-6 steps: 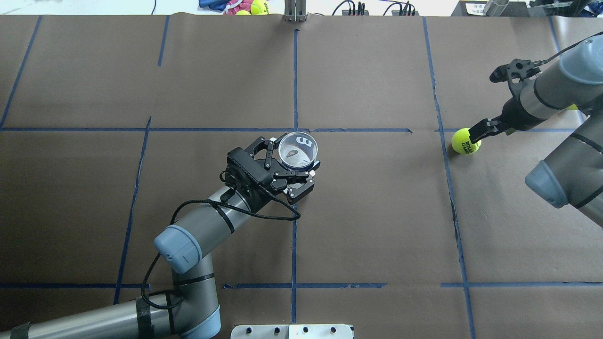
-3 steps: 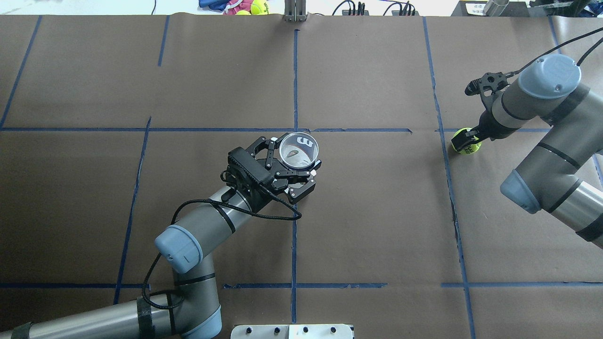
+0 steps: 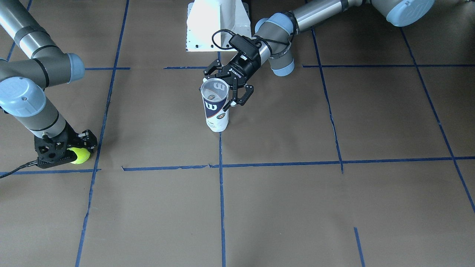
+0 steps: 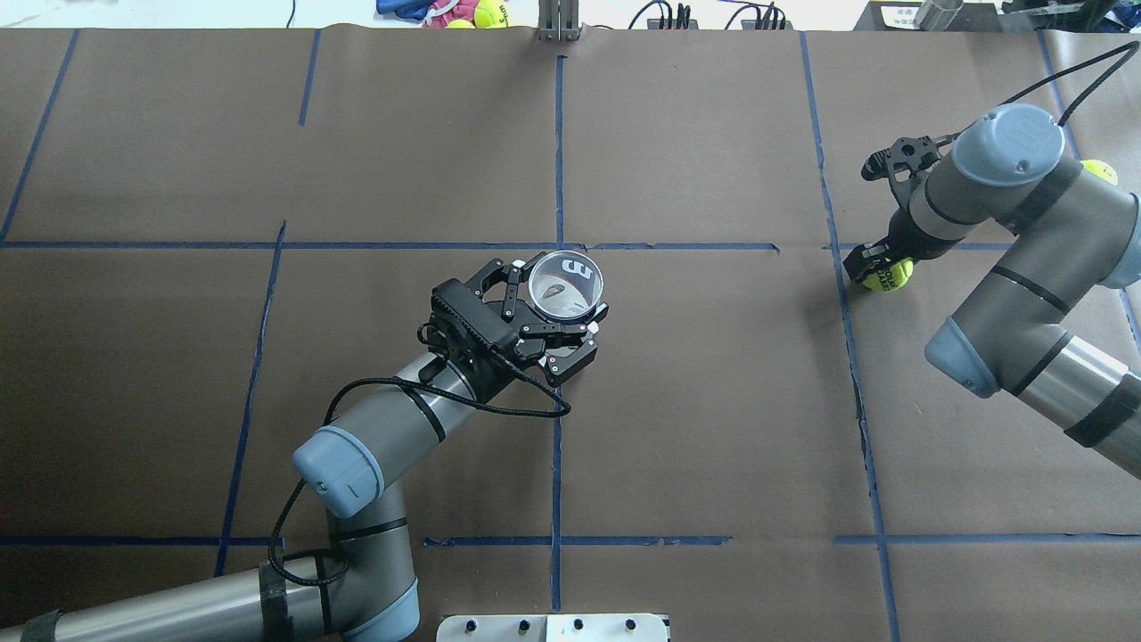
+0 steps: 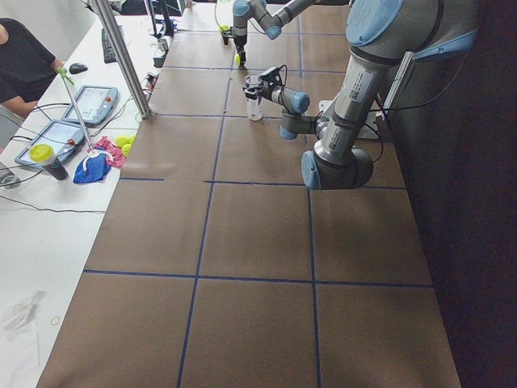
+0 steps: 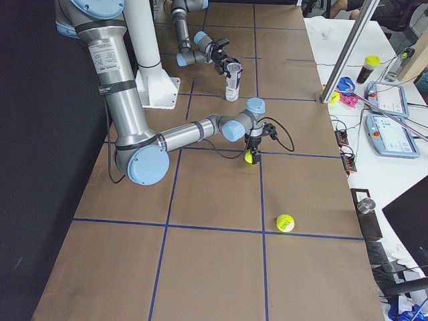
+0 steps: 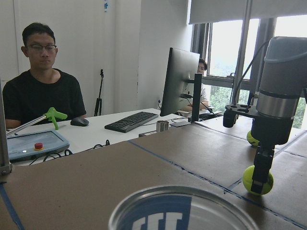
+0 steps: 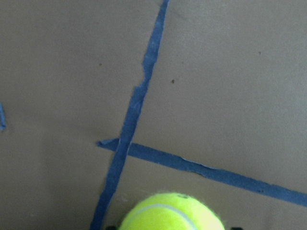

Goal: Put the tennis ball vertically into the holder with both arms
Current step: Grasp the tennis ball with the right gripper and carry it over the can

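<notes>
Right hand point(image 4: 876, 266) has dropped over tennis ball point(image 4: 891, 278); spare ball point(image 4: 1098, 169) nearby.

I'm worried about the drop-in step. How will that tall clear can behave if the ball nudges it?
Likely tippy: the holder stands tall on a narrow base. Probably light, since it looks clear and empty. The left gripper around its top should steady it.

Overhead camera looks down table point(image 4: 713, 401) from rear, front camera from opposite side — both frame holder point(image 4: 565, 285); side cameras far, wrist cameras close.
</notes>
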You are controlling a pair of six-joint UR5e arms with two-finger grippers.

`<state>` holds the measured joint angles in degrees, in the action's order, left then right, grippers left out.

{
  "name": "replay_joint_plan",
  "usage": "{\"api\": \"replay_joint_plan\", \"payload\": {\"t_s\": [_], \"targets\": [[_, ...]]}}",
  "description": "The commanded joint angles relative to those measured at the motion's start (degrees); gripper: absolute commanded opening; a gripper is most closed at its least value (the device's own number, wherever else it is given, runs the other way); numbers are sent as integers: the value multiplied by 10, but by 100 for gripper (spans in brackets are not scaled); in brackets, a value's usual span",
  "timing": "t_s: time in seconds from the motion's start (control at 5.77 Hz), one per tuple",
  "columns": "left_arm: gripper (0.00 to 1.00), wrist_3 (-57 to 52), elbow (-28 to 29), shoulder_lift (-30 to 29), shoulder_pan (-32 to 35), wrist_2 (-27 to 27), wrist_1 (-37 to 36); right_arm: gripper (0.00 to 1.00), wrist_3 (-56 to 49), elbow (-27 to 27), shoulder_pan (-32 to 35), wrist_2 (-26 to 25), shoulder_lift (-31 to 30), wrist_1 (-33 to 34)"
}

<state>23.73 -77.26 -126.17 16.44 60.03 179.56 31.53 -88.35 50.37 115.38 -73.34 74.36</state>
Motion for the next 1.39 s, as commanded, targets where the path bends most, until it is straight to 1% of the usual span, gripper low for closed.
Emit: {"api": "replay_joint_plan", "payload": {"t_s": [0.0, 0.17, 0.35, 0.52, 0.69, 0.87, 1.04, 1.21], "targets": [[96, 0, 0, 1, 0, 0, 0, 0, 2, -54, 3, 4, 3, 5], [96, 1, 0, 1, 0, 0, 0, 0, 21, -134, 3, 6, 5, 28], [96, 1, 0, 1, 0, 0, 0, 0, 77, -194, 3, 11, 44, 97], [96, 1, 0, 2, 0, 0, 0, 0, 155, -238, -5, 39, 85, 140], [96, 1, 0, 3, 0, 0, 0, 0, 251, -244, -37, 43, 128, 137], [96, 1, 0, 3, 0, 0, 1, 0, 310, -243, -67, 37, 173, 139], [96, 1, 1, 3, 0, 0, 0, 1, 359, -245, -97, 14, 201, 138], [96, 1, 1, 3, 0, 0, 1, 4, 390, -243, -145, -43, 223, 139]]}}
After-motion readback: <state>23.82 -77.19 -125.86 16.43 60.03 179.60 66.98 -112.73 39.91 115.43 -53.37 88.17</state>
